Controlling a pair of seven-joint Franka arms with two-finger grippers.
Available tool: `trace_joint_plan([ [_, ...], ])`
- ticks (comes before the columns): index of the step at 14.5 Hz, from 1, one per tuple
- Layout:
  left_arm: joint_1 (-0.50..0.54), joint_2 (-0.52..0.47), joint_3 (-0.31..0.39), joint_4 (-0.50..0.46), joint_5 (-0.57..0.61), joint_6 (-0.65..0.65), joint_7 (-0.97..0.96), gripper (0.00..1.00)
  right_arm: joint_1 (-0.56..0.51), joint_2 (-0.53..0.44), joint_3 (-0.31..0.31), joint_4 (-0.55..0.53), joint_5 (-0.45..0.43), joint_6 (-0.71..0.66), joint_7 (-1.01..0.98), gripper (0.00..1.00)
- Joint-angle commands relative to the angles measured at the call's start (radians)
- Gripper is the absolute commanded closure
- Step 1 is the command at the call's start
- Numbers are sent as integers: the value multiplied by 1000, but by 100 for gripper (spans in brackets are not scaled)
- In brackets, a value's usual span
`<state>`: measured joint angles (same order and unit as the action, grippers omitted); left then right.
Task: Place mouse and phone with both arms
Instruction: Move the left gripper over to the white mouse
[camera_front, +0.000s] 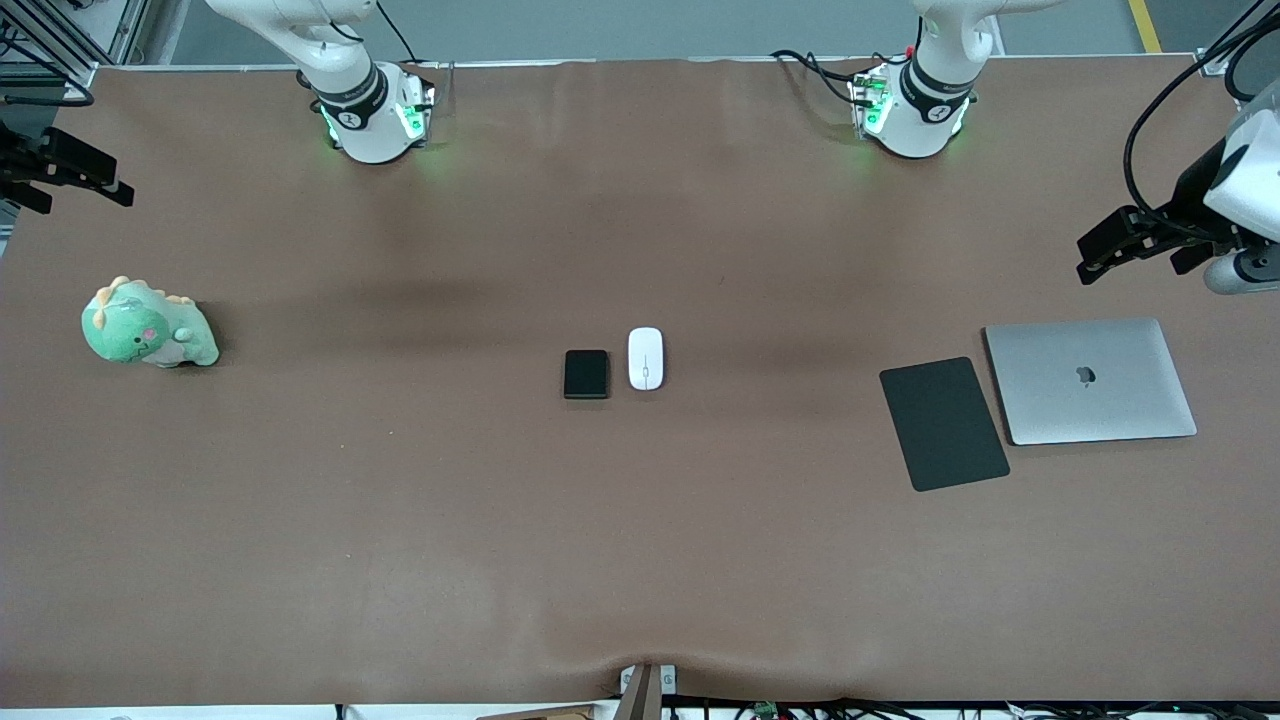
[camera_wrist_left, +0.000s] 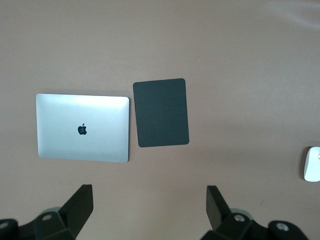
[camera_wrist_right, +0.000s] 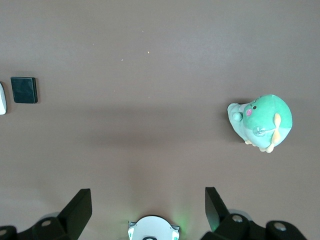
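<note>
The white mouse (camera_front: 646, 358) and the black phone (camera_front: 586, 374) lie side by side at the middle of the table, the mouse toward the left arm's end. In the left wrist view the mouse (camera_wrist_left: 313, 164) shows at the edge; in the right wrist view the phone (camera_wrist_right: 24, 90) and a sliver of the mouse (camera_wrist_right: 2, 98) show. My left gripper (camera_wrist_left: 150, 200) hangs open and empty high over the bare cloth beside the laptop, seen at the frame's edge (camera_front: 1100, 250). My right gripper (camera_wrist_right: 148, 200) hangs open and empty high over the bare cloth near its own base (camera_wrist_right: 152, 230).
A closed silver laptop (camera_front: 1090, 380) and a flat black mouse pad (camera_front: 943, 423) lie side by side at the left arm's end. A green plush dinosaur (camera_front: 148, 325) sits at the right arm's end. Brown cloth (camera_front: 640, 550) covers the table.
</note>
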<state>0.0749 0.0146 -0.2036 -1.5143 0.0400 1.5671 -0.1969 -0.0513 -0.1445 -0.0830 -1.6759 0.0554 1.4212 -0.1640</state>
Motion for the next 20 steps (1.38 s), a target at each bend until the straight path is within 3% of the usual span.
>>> trace_joint_plan([
  [1, -12, 16, -20, 5, -3, -4, -12, 0, -5, 48, -4, 58, 1, -24, -9, 0],
  [7, -124, 96, -40, -15, -3, 51, -73, 0, -13, 112, -4, 143, 1, -59, -9, 0],
  [12, -274, 189, -43, -49, -6, 207, -163, 0, -13, 131, -27, 162, 15, -68, -9, 0],
  [17, -461, 300, -42, -122, 0, 422, -416, 0, -13, 137, -31, 160, 15, -88, -9, 0],
  [20, -561, 399, -42, -136, 75, 545, -579, 0, -10, 149, -31, 159, 9, -99, -9, 0],
])
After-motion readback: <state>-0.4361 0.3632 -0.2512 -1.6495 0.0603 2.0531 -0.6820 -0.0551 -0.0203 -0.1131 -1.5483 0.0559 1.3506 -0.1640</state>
